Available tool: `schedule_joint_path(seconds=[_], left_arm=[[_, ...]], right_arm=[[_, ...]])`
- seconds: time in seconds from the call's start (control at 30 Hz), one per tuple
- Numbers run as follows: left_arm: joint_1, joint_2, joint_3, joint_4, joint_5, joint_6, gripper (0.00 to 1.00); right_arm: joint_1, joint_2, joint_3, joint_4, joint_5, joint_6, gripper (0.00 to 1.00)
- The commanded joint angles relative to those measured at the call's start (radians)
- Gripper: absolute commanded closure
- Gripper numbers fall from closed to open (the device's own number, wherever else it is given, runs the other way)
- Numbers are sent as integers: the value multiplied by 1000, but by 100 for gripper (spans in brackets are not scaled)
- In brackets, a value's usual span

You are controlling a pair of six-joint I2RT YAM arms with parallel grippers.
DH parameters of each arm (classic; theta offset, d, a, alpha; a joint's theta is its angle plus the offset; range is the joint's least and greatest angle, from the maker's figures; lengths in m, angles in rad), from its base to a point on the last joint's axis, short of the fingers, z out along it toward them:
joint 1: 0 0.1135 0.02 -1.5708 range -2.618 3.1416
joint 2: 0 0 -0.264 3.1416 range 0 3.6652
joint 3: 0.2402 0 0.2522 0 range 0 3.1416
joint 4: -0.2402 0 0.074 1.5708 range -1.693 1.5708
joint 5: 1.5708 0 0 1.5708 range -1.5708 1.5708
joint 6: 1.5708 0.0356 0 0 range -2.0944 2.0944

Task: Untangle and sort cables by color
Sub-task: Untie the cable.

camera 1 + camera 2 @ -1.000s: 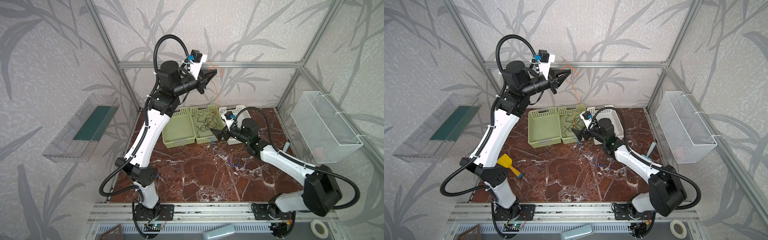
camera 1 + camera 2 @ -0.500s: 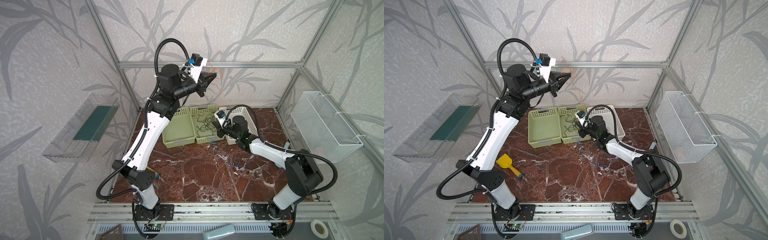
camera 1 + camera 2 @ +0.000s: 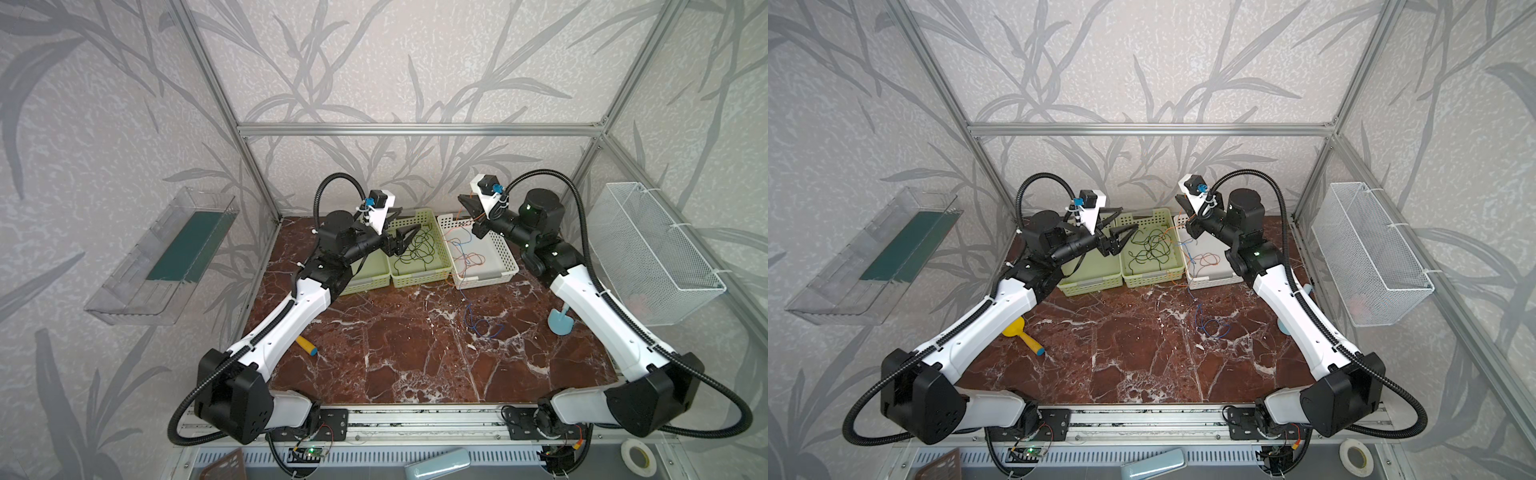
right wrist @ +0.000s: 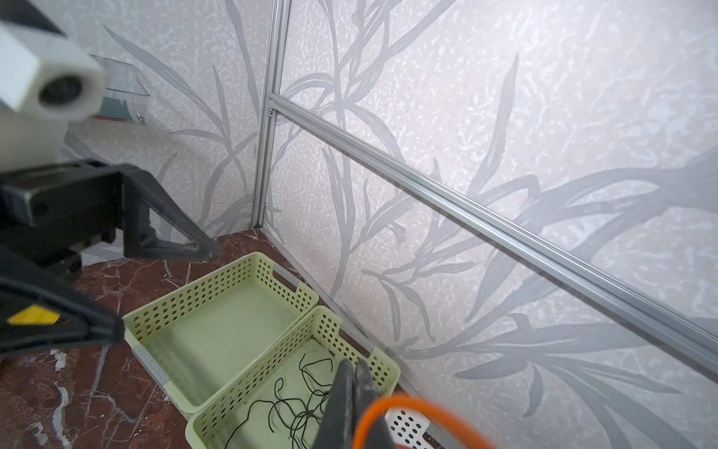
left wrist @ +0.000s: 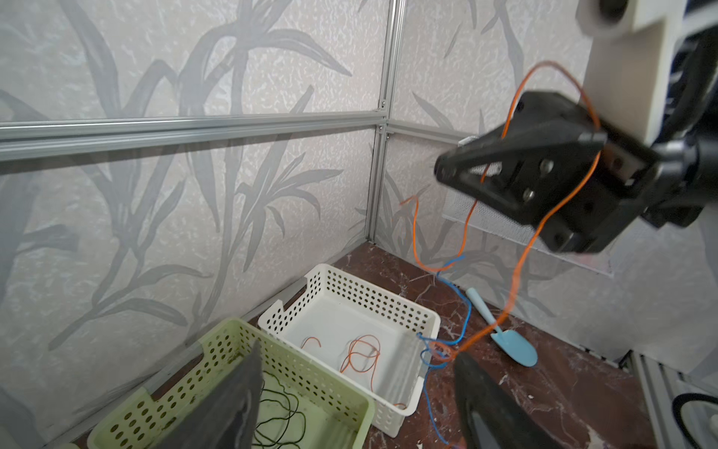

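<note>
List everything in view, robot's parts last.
green baskets: two, pale green, back of table.
white basket: one, white, beside them.
dark cables: tangle, dark, in green basket nearest white.
orange cables: several, orange, white basket, one strand raised.
blue cables: count unclear, blue, table before white basket.
scoop: one, light blue, table's right edge.
yellow tool: one, yellow, table's left side.
mesh basket: one, white, right wall.
clear tray: one, transparent, left wall.
tape roll: one, white, front ledge.
left end effector: one, black, open, over green baskets.
right end effector: one, black, shut on orange cables.
</note>
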Motion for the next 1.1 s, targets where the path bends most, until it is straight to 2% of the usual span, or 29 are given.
schedule_joint_path(seconds=[0.0, 0.07, 0.2, 0.47, 0.6, 0.77, 0.87, 0.9, 1.0, 1.03, 1.07], left_arm=[[-14, 19, -94, 282, 43, -58, 4], [-27, 61, -144, 398, 47, -61, 1], [-39, 146, -164, 494, 66, -36, 1], [-105, 265, -128, 596, 156, -28, 1], [-143, 338, -83, 599, 163, -17, 4], [-177, 391, -28, 574, 187, 1, 15], [-187, 413, 1, 550, 181, 11, 29], [-189, 420, 11, 550, 178, 7, 39], [-195, 426, 18, 559, 144, 8, 95], [-198, 425, 16, 553, 135, 11, 100], [-196, 418, 10, 530, 119, 15, 100]], right_arm=[[-15, -2, 17, -97, -106, 18, 100], [-15, -14, 4, -70, -173, 28, 100], [-25, -42, -41, 4, -289, 29, 100], [-36, -58, -76, 77, -357, 61, 100], [-35, -54, -84, 113, -380, 90, 100], [-36, -56, -94, 125, -378, 106, 100], [-36, -57, -100, 125, -377, 110, 100], [-36, -57, -104, 129, -376, 114, 100], [-37, -64, -117, 132, -354, 117, 100], [-40, -69, -124, 139, -334, 119, 100], [-48, -76, -130, 153, -296, 136, 100]])
